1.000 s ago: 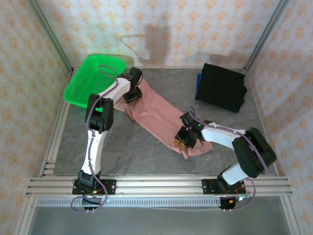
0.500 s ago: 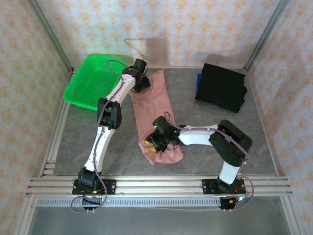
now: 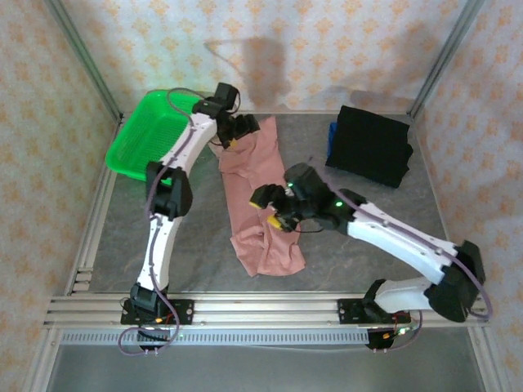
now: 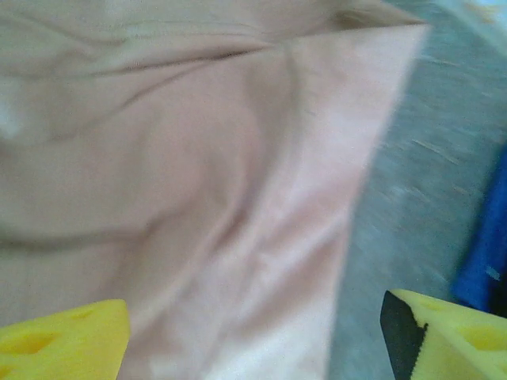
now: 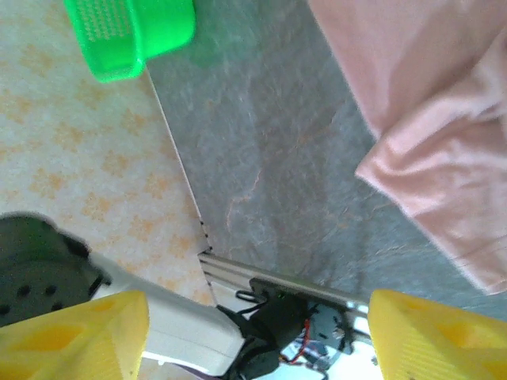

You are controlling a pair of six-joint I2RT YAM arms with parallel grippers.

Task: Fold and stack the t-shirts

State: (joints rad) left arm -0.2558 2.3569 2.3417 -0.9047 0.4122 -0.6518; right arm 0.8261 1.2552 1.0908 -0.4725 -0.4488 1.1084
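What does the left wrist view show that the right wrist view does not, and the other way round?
Left wrist view: a blue item at the right edge, too blurred to identify. Right wrist view: the bright green plastic mesh basket, the patterned wall and an aluminium rail. Both: the dusty-pink cloth t-shirt, the grey table top and their own yellow fingertips, spread wide.

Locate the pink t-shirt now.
In the top view the pink t-shirt lies in a long strip mid-table, its far end right of the green basket, the folded black t-shirt apart at far right.
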